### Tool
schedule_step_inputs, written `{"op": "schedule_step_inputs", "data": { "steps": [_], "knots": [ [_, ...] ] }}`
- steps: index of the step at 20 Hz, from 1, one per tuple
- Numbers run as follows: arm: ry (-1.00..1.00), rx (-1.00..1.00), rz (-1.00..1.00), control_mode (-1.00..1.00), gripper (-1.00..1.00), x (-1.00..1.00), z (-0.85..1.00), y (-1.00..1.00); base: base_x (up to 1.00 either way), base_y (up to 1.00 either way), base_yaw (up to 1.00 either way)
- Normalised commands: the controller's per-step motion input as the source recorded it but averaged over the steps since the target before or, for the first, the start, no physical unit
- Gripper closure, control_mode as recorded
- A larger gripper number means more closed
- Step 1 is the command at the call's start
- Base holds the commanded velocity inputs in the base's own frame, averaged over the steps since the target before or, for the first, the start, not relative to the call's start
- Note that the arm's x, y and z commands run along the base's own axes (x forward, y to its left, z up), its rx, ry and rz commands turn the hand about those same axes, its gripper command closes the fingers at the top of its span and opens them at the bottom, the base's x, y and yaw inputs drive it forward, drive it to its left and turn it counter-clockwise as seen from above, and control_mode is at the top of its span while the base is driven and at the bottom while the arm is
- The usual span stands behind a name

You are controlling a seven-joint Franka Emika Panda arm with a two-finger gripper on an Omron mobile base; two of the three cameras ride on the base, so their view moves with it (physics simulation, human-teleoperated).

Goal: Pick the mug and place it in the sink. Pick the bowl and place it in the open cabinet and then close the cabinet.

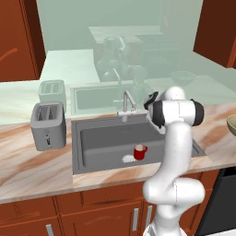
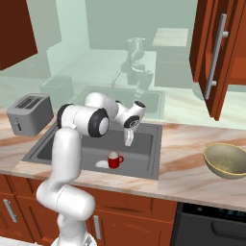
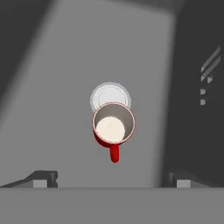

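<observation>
The red mug [image 1: 139, 151] [image 2: 114, 160] [image 3: 113, 127] stands upright on the floor of the dark grey sink [image 1: 101, 138] [image 2: 144, 144] [image 3: 65, 87], right beside the pale round drain [image 3: 103, 94]. My gripper [image 2: 129, 139] [image 3: 113, 177] hangs open a little above the mug, with nothing between its fingers. In the hand view the mug's handle points down the picture. The olive-tan bowl [image 2: 226, 161] [image 1: 232, 124] sits on the counter to the right of the sink. High on the right, the wooden cabinet [image 2: 211, 53] has its door swung open.
A silver faucet [image 1: 126, 103] rises behind the sink. A grey toaster [image 1: 48, 125] [image 2: 30, 113] stands on the marble counter left of the basin. A dark appliance [image 2: 211, 226] sits below the counter under the bowl.
</observation>
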Motion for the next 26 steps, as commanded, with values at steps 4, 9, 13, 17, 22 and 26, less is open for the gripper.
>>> {"op": "schedule_step_inputs", "data": {
  "steps": [4, 9, 13, 17, 22, 26],
  "knots": [
    [-0.03, -0.01, -0.12, -1.00, -1.00, -0.11, 0.70, 0.00, 0.00, 0.00, 0.00],
    [-0.05, -0.04, -0.25, -1.00, -1.00, -0.18, 0.75, 0.00, 0.00, 0.00, 0.00],
    [-0.05, -0.05, -0.33, -1.00, -1.00, -0.23, 0.69, 0.00, 0.00, 0.00, 0.00],
    [-0.03, -0.11, -0.40, -1.00, -1.00, -0.13, 0.56, 0.00, 0.00, 0.00, 0.00],
    [-0.07, -0.11, -0.43, -1.00, -1.00, -0.15, 0.57, -0.01, 0.00, 0.00, 0.00],
    [-0.12, -0.11, -0.45, -1.00, -1.00, -0.52, 0.40, 0.00, 0.00, 0.00, 0.00]
  ]
}}
